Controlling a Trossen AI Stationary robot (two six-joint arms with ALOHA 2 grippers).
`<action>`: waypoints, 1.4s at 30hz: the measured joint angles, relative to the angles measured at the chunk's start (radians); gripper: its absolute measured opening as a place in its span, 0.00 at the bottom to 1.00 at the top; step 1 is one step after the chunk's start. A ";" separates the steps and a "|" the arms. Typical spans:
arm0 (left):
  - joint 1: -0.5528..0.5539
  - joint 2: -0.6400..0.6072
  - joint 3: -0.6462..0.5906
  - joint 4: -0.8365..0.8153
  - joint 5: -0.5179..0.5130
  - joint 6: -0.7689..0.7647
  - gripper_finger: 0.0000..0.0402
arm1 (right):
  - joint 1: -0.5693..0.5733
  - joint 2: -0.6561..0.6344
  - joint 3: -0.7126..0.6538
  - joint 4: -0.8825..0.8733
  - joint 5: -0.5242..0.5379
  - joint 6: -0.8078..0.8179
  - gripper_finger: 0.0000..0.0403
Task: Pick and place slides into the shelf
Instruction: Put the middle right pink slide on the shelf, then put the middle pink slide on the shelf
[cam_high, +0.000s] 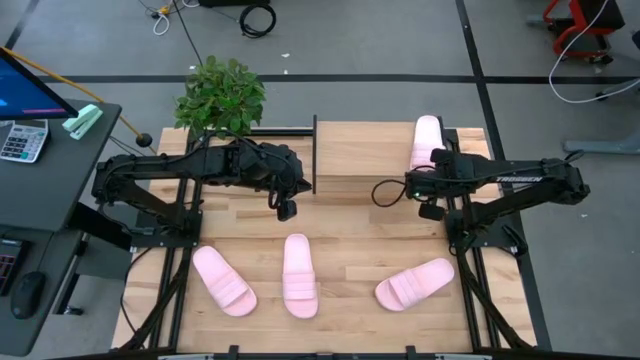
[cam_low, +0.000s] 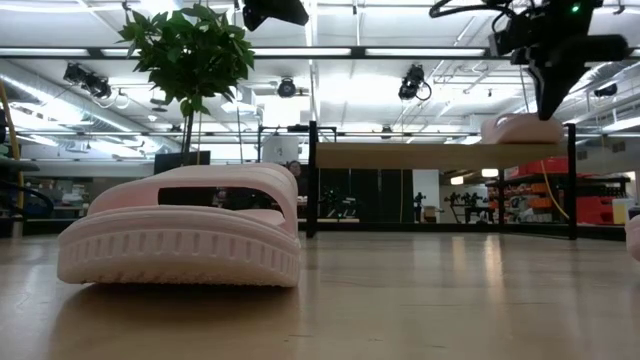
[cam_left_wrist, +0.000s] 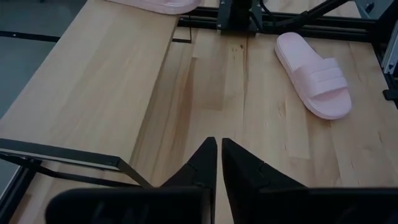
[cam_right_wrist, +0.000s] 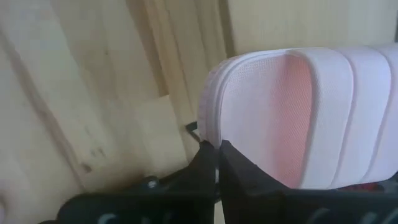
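Note:
One pale pink slide (cam_high: 427, 140) lies flat on the right end of the shelf's wood top (cam_high: 360, 150); in the low view that slide (cam_low: 520, 128) sits on the panel (cam_low: 400, 155). My right gripper (cam_high: 424, 192) is shut, pointing down at the slide's near end (cam_right_wrist: 214, 118). Three more slides rest sole-down on the table: left (cam_high: 225, 282), middle (cam_high: 299, 275), right (cam_high: 414, 284). My left gripper (cam_high: 285, 208) hangs shut above the table near the shelf's left post, touching nothing; its tips (cam_left_wrist: 219, 146) point at bare wood. My right gripper's shut fingertips (cam_right_wrist: 208, 163) stand right against the rim of the slide's near end (cam_right_wrist: 208, 134), coming from above. Whether they touch the rim, I cannot tell. The slide lies flat on the shelf top.
A potted plant (cam_high: 220, 95) stands at the table's far left corner beside the shelf. A black cable loop (cam_high: 385, 192) hangs by the right wrist. Bare tabletop (cam_high: 350, 225) lies between the shelf and the row of slides. A desk with a calculator (cam_high: 22, 140) is off the left.

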 joint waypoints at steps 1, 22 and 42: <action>0.000 0.000 -0.010 0.007 0.000 -0.001 0.07 | 0.010 -0.006 0.000 -0.005 -0.004 0.005 0.01; -0.001 0.001 -0.099 0.096 0.001 -0.051 0.07 | 0.087 -0.054 0.001 -0.071 -0.053 0.061 0.00; -0.001 0.000 -0.099 0.096 0.001 -0.051 0.07 | 0.086 -0.055 0.001 -0.074 -0.058 0.080 0.29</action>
